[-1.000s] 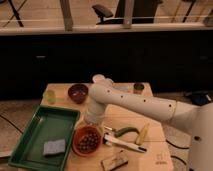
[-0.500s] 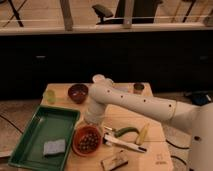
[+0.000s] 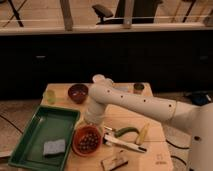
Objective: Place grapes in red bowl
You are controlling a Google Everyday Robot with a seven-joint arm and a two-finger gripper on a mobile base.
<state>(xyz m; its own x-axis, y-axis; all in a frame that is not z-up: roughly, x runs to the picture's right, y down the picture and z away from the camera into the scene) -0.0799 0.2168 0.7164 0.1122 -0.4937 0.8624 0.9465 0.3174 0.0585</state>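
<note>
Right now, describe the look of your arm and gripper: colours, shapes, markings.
The arm is off-white, built of thick rounded tubes with bulbous joints and a row of small dark dots along its long link. No cables show on it. The gripper, pale too, sits low over the table beside the red bowl.

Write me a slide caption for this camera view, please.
Grapes lie in the red bowl beside a green tray, with the white arm's gripper low just right of it.

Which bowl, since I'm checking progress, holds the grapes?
The front bowl beside the tray holds the grapes; the gripper sits beside it. The back bowl looks empty.
</note>
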